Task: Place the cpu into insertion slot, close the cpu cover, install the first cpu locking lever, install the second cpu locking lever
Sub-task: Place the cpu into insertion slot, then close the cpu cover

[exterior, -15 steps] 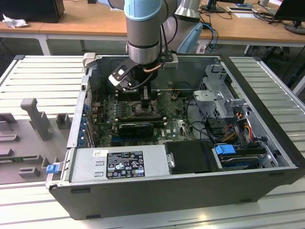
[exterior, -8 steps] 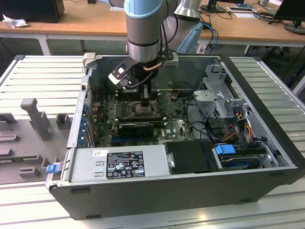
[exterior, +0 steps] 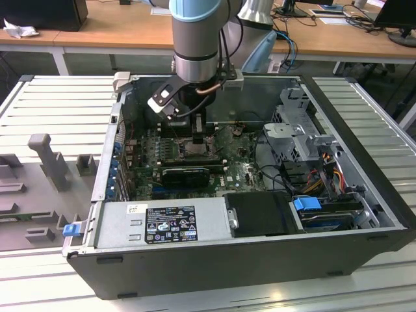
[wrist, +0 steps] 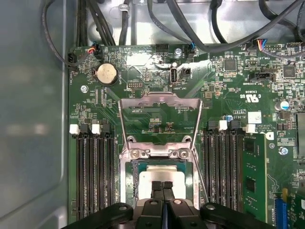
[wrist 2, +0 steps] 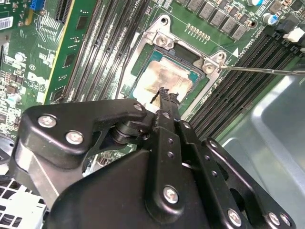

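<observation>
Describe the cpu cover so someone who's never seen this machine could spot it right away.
Inside the open computer case, find the green motherboard and the square insertion slot between black memory slots. The cpu cover is the thin silvery frame hinged open at the slot's edge. Unlike anything nearby, green board shows through its large square window.
</observation>
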Robot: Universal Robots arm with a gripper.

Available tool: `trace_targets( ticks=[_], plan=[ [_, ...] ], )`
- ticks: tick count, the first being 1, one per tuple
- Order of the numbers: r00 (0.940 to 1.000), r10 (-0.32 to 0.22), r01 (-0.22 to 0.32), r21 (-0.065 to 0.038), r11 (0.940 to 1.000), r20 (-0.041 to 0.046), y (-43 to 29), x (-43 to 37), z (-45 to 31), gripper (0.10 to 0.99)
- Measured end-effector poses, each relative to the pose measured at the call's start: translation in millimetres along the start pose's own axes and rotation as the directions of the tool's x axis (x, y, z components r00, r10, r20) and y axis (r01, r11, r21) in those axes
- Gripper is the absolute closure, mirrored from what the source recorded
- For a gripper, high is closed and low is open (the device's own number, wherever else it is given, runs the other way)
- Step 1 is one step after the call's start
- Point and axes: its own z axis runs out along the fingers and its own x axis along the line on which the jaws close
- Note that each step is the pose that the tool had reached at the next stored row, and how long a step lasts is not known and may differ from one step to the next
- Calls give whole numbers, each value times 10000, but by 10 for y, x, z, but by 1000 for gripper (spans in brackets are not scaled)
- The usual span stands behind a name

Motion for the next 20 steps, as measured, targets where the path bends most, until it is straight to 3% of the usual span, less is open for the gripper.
trace_targets(
  ticks=[4, 16, 20],
  plan=[
    [10000, 0, 0, 1, 10000, 1, 3, 1, -46, 980],
    [10000, 2, -2, 2, 10000, -28, 38, -15, -54, 980],
    [10000, 3, -3, 1, 10000, -30, 42, -13, -110, 980]
  ],
)
